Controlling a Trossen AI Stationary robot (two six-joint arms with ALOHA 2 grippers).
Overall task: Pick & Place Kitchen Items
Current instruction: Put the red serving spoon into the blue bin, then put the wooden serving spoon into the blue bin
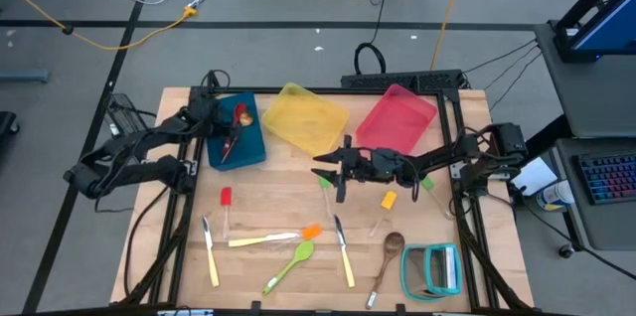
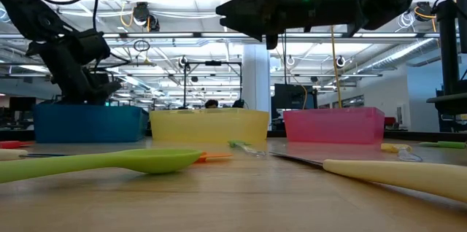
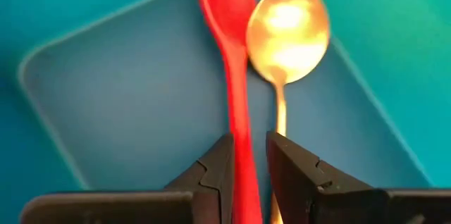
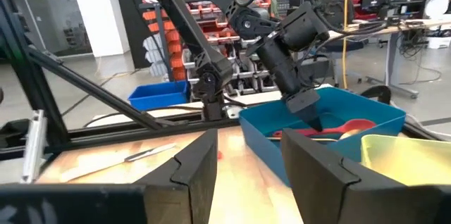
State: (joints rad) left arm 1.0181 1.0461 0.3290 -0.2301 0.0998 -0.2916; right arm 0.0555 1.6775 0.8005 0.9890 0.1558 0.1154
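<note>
A red spoon (image 3: pixel 232 34) and a brass spoon (image 3: pixel 287 34) are inside the blue bin (image 1: pixel 250 142) at the table's far left. My left gripper (image 3: pixel 246 171) reaches down into that bin, part open over the red spoon. My right gripper (image 1: pixel 323 169) hangs open and empty high above the table's middle, pointing level toward the left side; its fingers frame the right wrist view (image 4: pixel 250 160). On the wood lie a lime-green spoon (image 1: pixel 290 264), a wooden spoon (image 1: pixel 386 261), three cream-handled knives (image 1: pixel 211 251) and small red (image 1: pixel 226 202), orange (image 1: pixel 311 231), yellow (image 1: pixel 389 200) and green (image 1: pixel 325 185) spatulas. My left gripper stands part open about the red spoon's handle (image 3: pixel 243 146) with its two fingers, which slant down from above and point along the spoon toward its bowl. The bowl end lies low in the blue bin beside the brass spoon; whether it rests on the bin's floor I cannot tell.
A yellow bin (image 1: pixel 303 117) and a pink bin (image 1: pixel 397 122) stand at the far middle and far right. A teal-framed rack (image 1: pixel 432 268) sits at the near right corner. The loose utensils are spread over the near half of the table.
</note>
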